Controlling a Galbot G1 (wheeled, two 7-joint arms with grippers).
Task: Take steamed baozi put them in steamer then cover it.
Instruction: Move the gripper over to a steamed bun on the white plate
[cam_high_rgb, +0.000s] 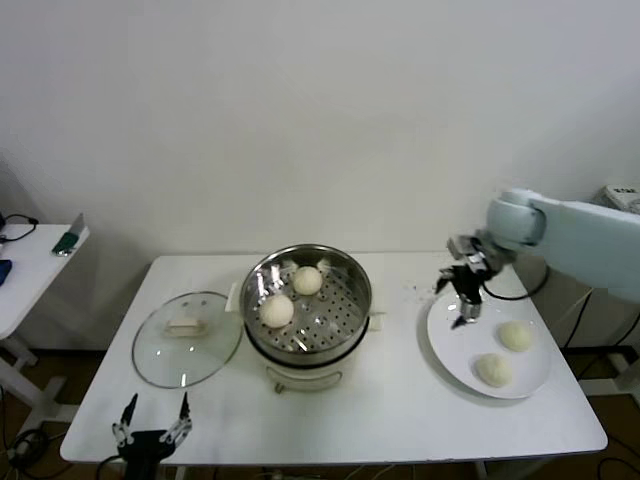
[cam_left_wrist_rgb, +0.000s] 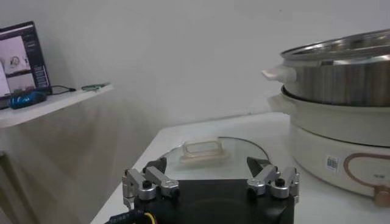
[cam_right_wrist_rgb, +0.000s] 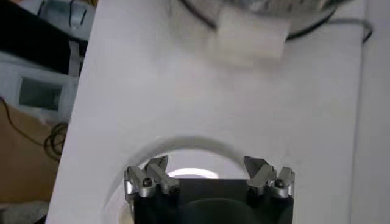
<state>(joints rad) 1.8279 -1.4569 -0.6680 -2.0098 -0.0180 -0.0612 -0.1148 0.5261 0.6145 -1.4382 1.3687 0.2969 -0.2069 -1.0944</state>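
The white tabletop (cam_high_rgb: 400, 420) fills the lower half of the head view and carries everything. Largest on it is the steamer (cam_high_rgb: 308, 310), a shiny steel basket with a perforated bottom on a cream-white pot base, standing at the tabletop's centre. At 9 o'clock from it, touching or nearly touching its side handle, the cover (cam_high_rgb: 187, 338) lies flat, a clear glass lid with its cream handle facing up. At 3 o'clock from the steamer, well apart, sits the white plate (cam_high_rgb: 450, 350).

Two steamed baozi are inside the steamer: one baozi (cam_high_rgb: 307, 280) toward 12 o'clock in the basket and another bun (cam_high_rgb: 277, 311) at about 9 o'clock, near each other. Two more rest on the plate: one plate bun (cam_high_rgb: 516, 335) toward 2 o'clock and a second plate bun (cam_high_rgb: 493, 369) toward 5 o'clock.

The right gripper (cam_high_rgb: 462, 309) hangs over the plate's 10 o'clock rim with its fingers spread and nothing between them; its wrist view shows the plate's edge just below it and the steamer's handle farther off. The left gripper (cam_high_rgb: 151, 421) is parked low at the tabletop's near edge, at 6 o'clock from the cover, fingers apart and empty, with the cover lying just beyond it.
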